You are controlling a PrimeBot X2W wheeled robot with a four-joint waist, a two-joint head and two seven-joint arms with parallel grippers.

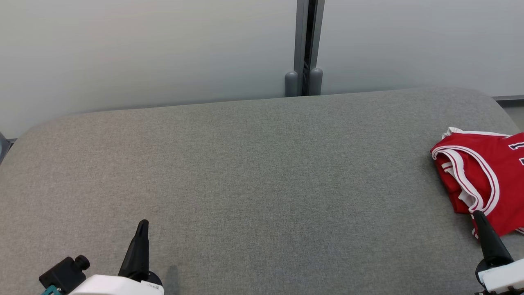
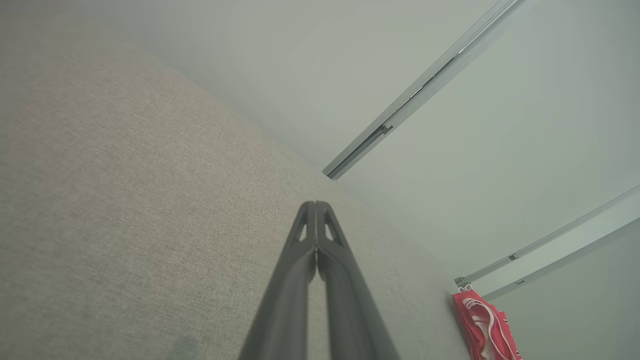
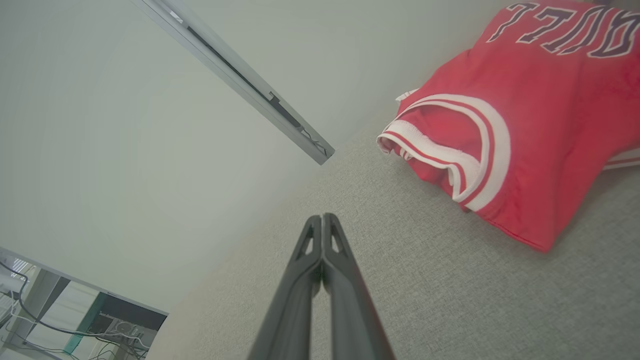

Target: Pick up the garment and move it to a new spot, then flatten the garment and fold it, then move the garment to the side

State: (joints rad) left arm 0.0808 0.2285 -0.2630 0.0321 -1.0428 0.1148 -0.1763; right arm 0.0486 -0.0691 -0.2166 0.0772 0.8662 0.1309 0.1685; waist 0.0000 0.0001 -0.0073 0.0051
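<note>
Red garment (image 1: 485, 172) bunched at right edge of bench (image 1: 245, 184), unheld. Left gripper (image 1: 143, 224) and right gripper (image 1: 477, 214) both clenched, empty; right one near garment. We judge fabric light, limp, slick; we'd pinch white-trimmed armhole (image 3: 480, 150), expect sag.

One red garment (image 1: 487, 172), one grey padded table (image 1: 245, 164), two grippers, left gripper (image 1: 143, 223) and right gripper (image 1: 476, 214)
</note>
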